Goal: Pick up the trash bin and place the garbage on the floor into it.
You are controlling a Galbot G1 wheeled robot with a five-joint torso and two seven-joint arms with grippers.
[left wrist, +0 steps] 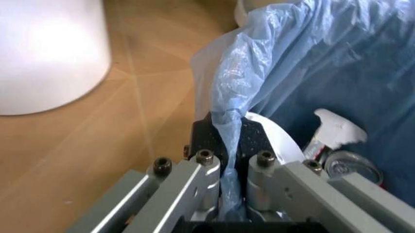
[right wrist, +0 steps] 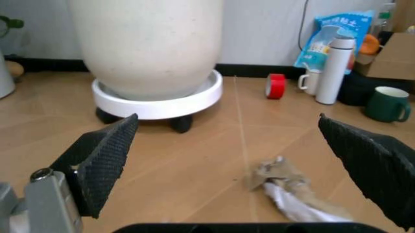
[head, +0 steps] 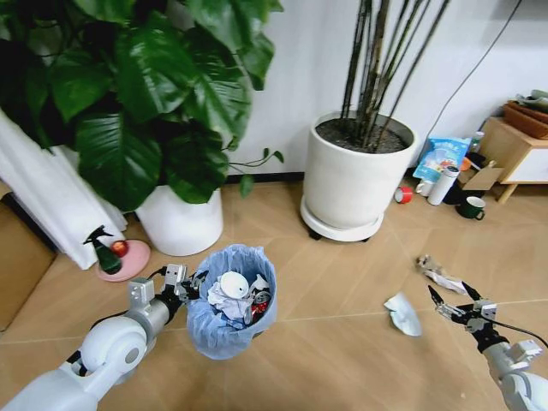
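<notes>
A: Left hand (left wrist: 230, 160) clamped on the trash bin (head: 231, 301) at its rim, pads pinching the blue bag liner (left wrist: 259, 73) over the near edge. In the head view the bin sits low centre-left, at the end of the left arm; can't tell if it's lifted or resting on the floor.

B: Contents?

A: White disc (head: 234, 283), crumpled paper and a red bit already inside. Wrist view also shows a can top (left wrist: 347, 165) down in the bag.

B: Right hand?

A: Right hand (head: 451, 303) spread wide, nothing in it, low over the floor on the right side. Silvery-brown wrapper (right wrist: 292, 187) lies on the floor just ahead of it, between the spread pads in its wrist view. Pale crumpled piece (head: 402, 313) lies just beside it toward the bin.

B: Risks?

A: Grip looks mostly on liner plastic. My guess: the bag could slip or tear and the bin tilt, spilling what's in. Also the wrapper is flat and floppy, so pads may scrape floor or close over it and miss. Bin is well apart from the right hand, so a carried piece could drop short.

B: Background?

A: White plant pot (head: 358, 171), red tape roll (right wrist: 276, 86), flask, mug. Not garbage.
</notes>
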